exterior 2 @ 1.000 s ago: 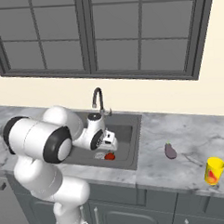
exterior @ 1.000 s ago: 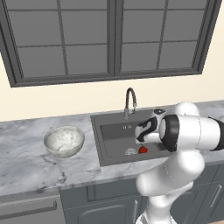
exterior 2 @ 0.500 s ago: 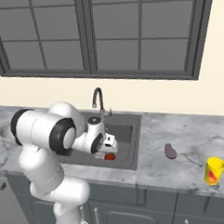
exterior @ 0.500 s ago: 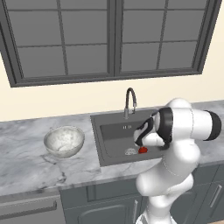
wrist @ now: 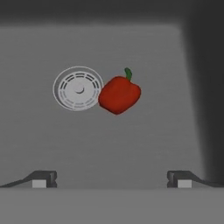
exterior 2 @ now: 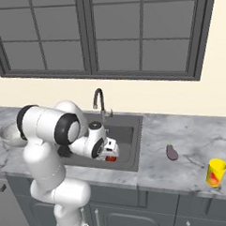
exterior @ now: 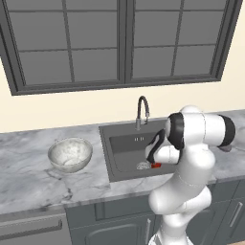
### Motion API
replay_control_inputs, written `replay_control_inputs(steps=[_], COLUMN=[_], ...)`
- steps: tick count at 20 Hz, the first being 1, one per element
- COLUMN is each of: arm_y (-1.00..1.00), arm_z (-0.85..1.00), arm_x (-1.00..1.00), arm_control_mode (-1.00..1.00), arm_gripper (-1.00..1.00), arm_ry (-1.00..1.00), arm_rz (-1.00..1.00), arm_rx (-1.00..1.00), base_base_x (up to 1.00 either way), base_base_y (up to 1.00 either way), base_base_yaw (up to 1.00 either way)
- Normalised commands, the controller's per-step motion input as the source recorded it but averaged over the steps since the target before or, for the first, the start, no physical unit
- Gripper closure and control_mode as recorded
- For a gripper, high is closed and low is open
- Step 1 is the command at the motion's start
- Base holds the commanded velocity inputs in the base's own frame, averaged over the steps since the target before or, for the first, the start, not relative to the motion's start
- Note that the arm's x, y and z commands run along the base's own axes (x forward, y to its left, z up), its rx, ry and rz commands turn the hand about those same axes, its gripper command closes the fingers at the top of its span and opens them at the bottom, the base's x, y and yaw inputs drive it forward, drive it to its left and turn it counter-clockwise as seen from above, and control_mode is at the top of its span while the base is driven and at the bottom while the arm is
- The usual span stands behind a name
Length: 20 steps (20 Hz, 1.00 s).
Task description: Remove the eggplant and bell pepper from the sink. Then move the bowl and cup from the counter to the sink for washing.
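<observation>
Lowering open hand point(wrist: 111, 178) closer over bell pepper point(wrist: 119, 94) in sink point(exterior: 125, 144).

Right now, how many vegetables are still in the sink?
1: the bell pepper beside the drain in the sink. The eggplant lies on the counter.

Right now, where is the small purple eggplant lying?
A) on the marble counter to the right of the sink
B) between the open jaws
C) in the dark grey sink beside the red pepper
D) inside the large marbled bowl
A: the small purple eggplant lies on the grey-and-white marble counter, right of the dark grey sink, short of the yellow cup.
</observation>
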Motion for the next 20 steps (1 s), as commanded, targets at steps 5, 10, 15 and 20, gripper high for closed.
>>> replay_control_inputs(steps=[5,10,15,20], arm_y=[0.00,0.00,-0.01,-0.02], arm_z=[-0.19,-0.13,-0.09,-0.10], arm_x=[0.06,0.10,0.08,0.11], arm_control_mode=[-1.00,-1.00,-1.00,-1.00], arm_gripper=[-1.00,-1.00,-1.00,-1.00], arm_ry=[-0.02,-0.03,0.00,0.00], arm_rz=[0.00,0.00,0.00,0.00], arm_rx=[-0.02,-0.01,0.00,0.00], base_base_x=[0.00,0.00,0.00,0.00], base_base_y=[0.00,0.00,0.00,0.00], base_base_yaw=[0.00,0.00,0.00,0.00])
